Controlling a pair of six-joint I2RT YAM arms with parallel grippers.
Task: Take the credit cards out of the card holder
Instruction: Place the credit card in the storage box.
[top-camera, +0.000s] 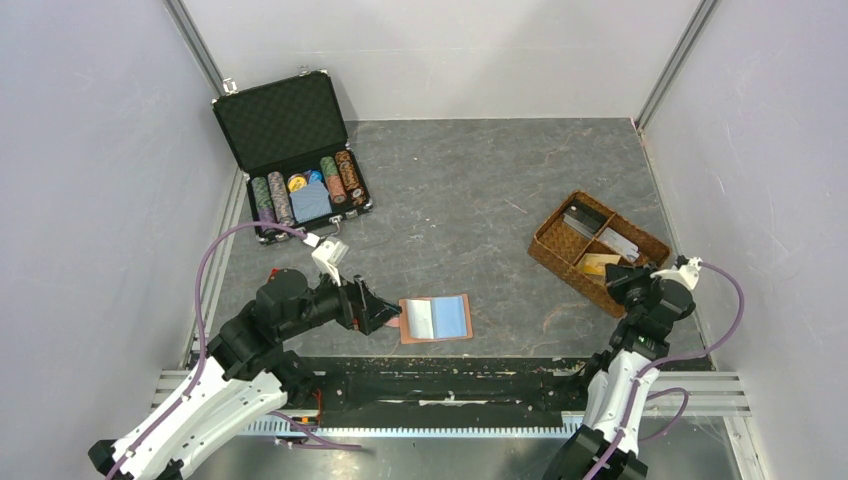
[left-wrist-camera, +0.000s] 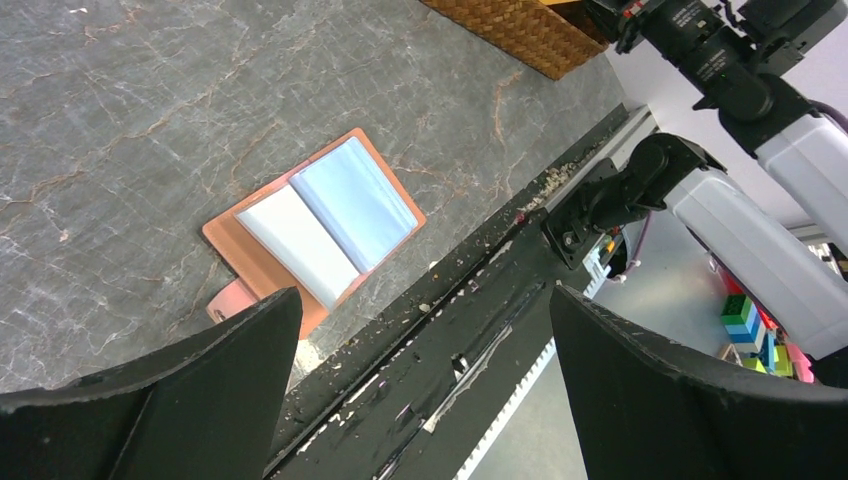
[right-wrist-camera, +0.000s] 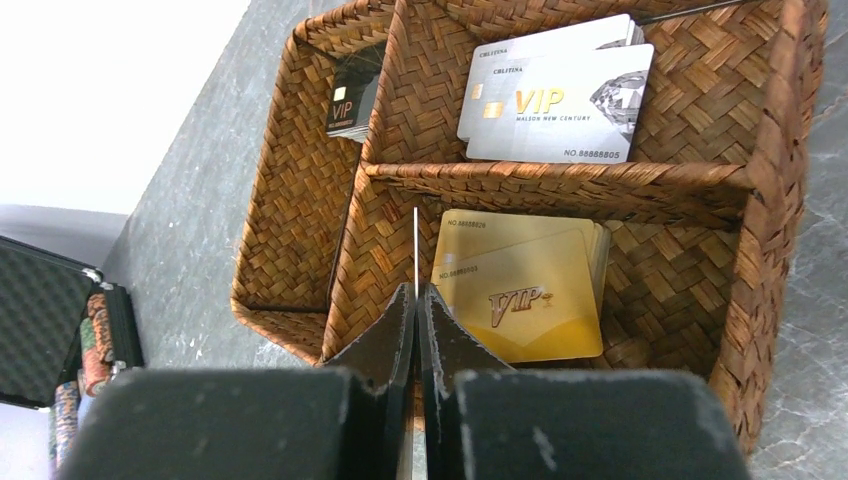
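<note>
Since the card holder (top-camera: 436, 319) lies open by the near edge of the bench (top-camera: 480, 190), my left gripper (top-camera: 388, 318) hovers just beside it, jaws wide, ready to pin it. My right gripper (right-wrist-camera: 415, 300) pinches one thin card (right-wrist-camera: 415, 245) edge-up over the tray (right-wrist-camera: 560, 178) by the right edge. I think it should drop in with the other cards (right-wrist-camera: 520, 300).

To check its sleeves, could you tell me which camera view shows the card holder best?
The left wrist view: the card holder lies open and large, both pale sleeves and the snap tab visible. The top external view shows it small, beside the left gripper; the right wrist view misses it.
</note>
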